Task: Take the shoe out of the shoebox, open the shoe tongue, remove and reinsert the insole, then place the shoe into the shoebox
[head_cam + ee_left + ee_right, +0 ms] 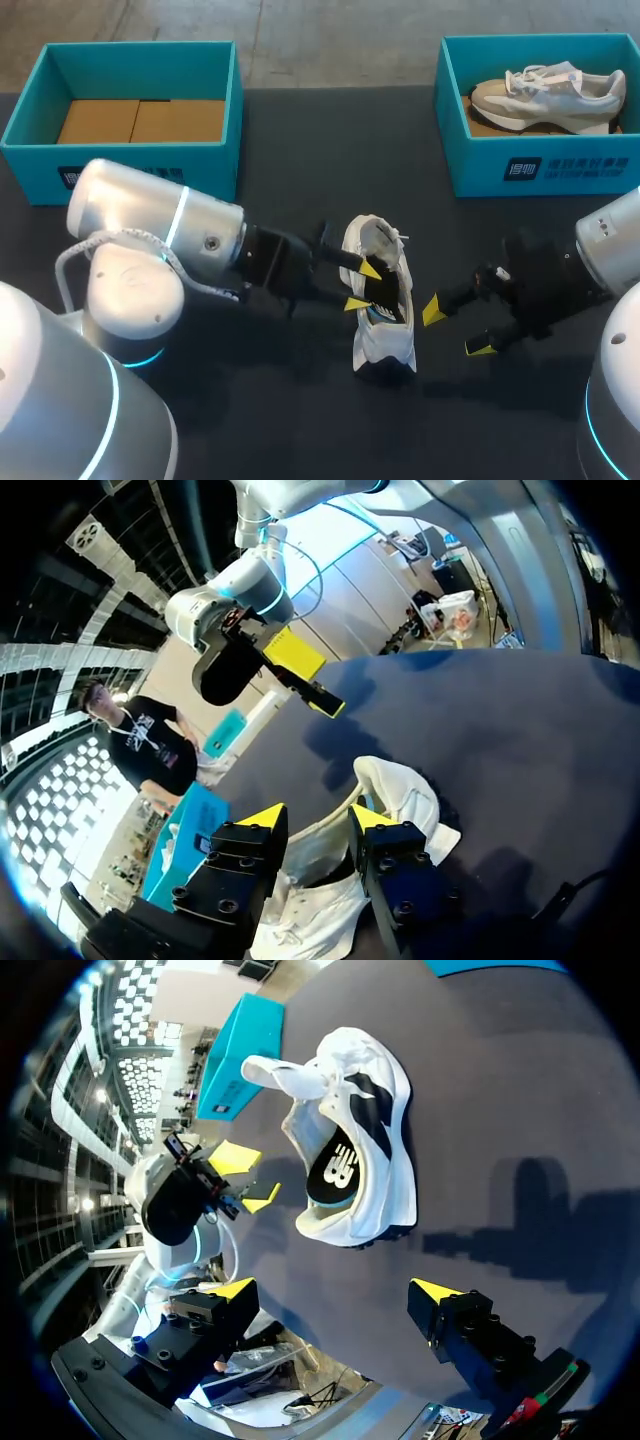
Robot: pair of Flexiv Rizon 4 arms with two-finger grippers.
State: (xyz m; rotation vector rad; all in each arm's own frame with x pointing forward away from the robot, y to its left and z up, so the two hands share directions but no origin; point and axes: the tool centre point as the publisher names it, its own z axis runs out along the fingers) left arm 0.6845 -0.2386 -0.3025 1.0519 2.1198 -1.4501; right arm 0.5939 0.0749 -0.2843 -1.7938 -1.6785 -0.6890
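Insole step, likely: left gripper (pixel 364 286) spread at shoe (pixel 380 340) mouth, right gripper (pixel 457 330) wide, empty; next, pinching insole (pixel 340 1172).

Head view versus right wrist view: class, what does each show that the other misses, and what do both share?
Only the head view shows the grey shoe lying in the right shoebox. Only the right wrist view shows the white shoe's dark insole plainly, and a gap between the left hand and that shoe. Both show the white shoe on the dark table, the left shoebox, and the open right hand.
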